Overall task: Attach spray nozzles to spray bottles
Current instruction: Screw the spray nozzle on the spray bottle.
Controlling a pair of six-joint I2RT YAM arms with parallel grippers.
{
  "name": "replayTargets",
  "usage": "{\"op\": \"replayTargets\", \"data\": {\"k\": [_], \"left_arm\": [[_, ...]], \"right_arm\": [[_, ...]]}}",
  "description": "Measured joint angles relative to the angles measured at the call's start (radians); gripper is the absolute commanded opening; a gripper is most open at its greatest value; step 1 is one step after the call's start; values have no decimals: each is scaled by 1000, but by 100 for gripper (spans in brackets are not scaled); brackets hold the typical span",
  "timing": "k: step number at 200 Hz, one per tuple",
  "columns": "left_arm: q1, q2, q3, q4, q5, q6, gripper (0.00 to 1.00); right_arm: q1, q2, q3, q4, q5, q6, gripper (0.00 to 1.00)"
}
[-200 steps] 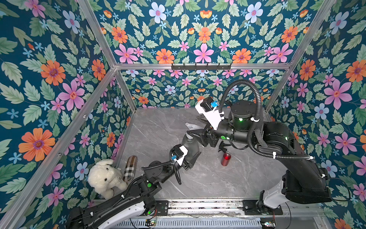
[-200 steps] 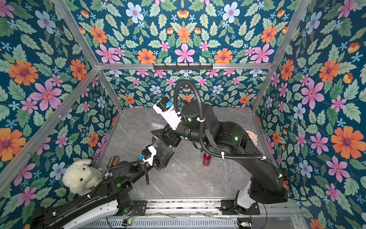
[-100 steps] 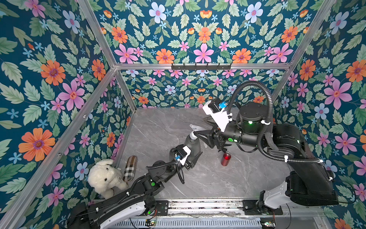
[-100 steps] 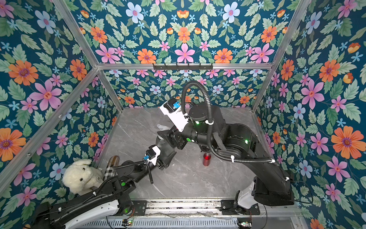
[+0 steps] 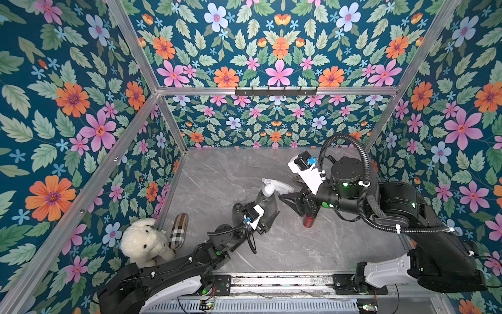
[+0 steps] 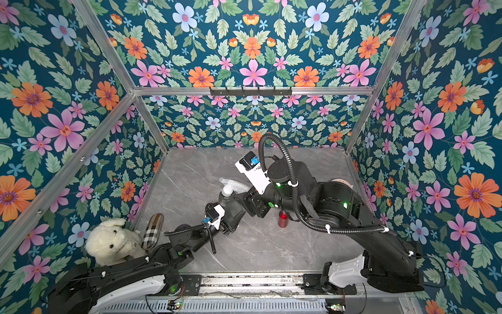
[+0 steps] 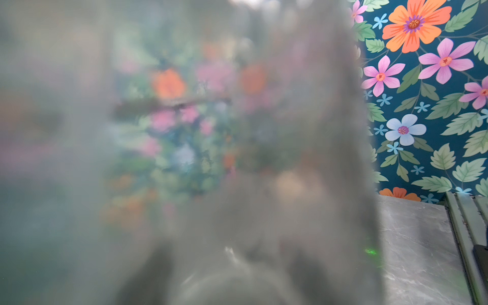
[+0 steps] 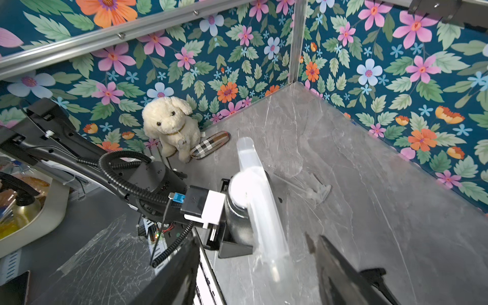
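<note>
Top views, both: I read the left gripper [image 5: 264, 219] as clamped on the lower body of a smoky-grey spray bottle [image 5: 267, 200]. The bottle stands upright near the middle of the grey marble tabletop [image 5: 217, 174]. A clear trigger nozzle [image 5: 272, 186] sits on the bottle's neck; I cannot tell whether it is screwed down.

The right gripper [image 5: 285, 187] is level with the nozzle head, jaws spread apart. In the right wrist view the head lies between the fingers [image 8: 340, 274] with a gap on each side.

Left wrist view: I see only the blurred bottle wall across most of the lens.

A second grey bottle [image 5: 238, 211] stands just beside the left gripper. A red metallic bottle [image 5: 308, 220] stands beside the right arm's wrist. A second clear nozzle [image 8: 315, 188] lies flat on the tabletop. A plush dog [image 5: 142, 242] and a plaid case [image 5: 179, 231] sit together against the left wall.
</note>
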State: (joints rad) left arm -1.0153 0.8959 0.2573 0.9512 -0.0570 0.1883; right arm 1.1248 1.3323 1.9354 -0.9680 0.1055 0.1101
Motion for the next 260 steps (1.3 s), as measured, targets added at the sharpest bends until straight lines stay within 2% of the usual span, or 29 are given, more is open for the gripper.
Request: {"op": "replayTargets", "data": {"k": [63,95,144,176,260], "left_arm": [[0,-10,-31,17,0,0,0],[0,-11,-39,21,0,1,0],[0,-10,-45,21,-14,0,0],[1,-6,-47,21,-24,-5,0],[2,21,-42,12,-45,-15,0]], "right_arm": [[-48,28,-10,0,-104,40,43],[-51,71,37,-7,-129,41,26],[-48,134,124,-58,-132,39,11],[-29,187,206,-116,-104,23,4],[2,356,474,-305,-18,-33,2]]}}
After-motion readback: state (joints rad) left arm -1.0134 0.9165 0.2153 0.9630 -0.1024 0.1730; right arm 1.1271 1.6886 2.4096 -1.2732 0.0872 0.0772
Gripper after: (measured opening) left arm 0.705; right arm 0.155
